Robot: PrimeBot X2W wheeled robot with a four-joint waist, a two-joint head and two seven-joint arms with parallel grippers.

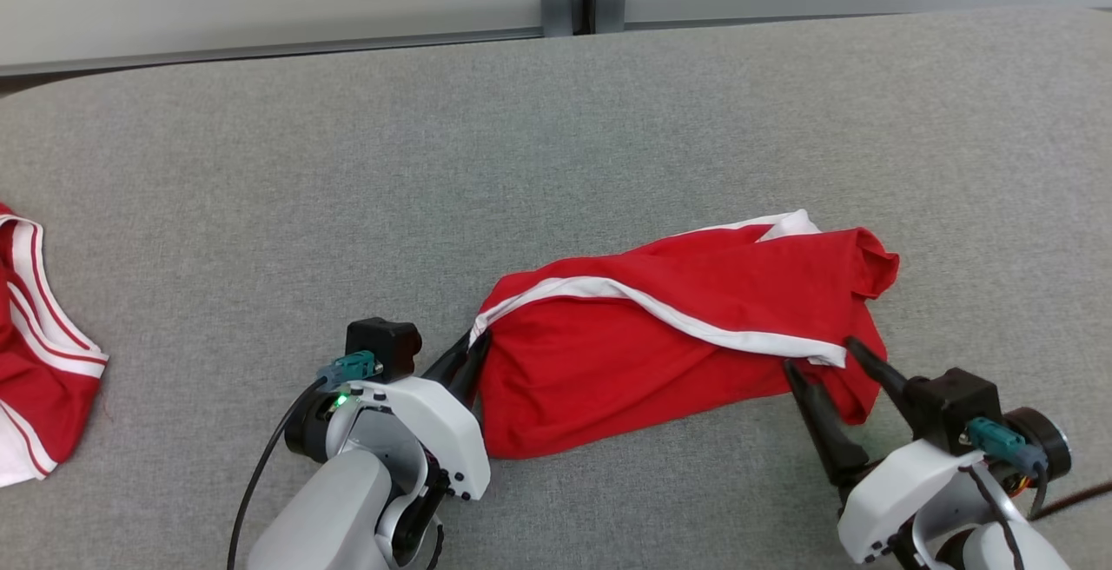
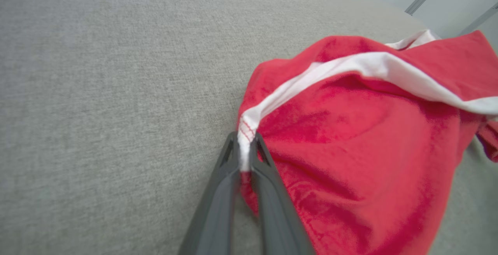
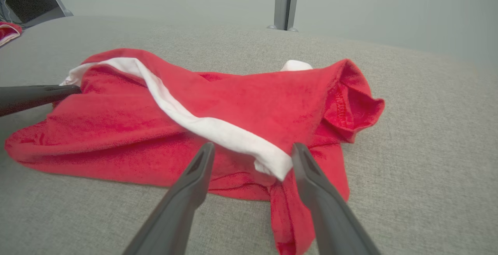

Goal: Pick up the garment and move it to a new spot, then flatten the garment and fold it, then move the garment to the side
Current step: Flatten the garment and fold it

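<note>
Where the left gripper (image 2: 245, 143) pinches the garment (image 2: 350, 138), its corner is hidden.

Red garment (image 1: 660, 335) with white band, crumpled, lying on grey surface

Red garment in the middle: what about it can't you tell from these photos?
Red garment: its type; head view, its own folds hide the shape.
Its pinched corner: left wrist view, left gripper covers it.
Its far end: left wrist view, cut off by the right edge.
Second garment: head view, cut off by the left edge.
</note>
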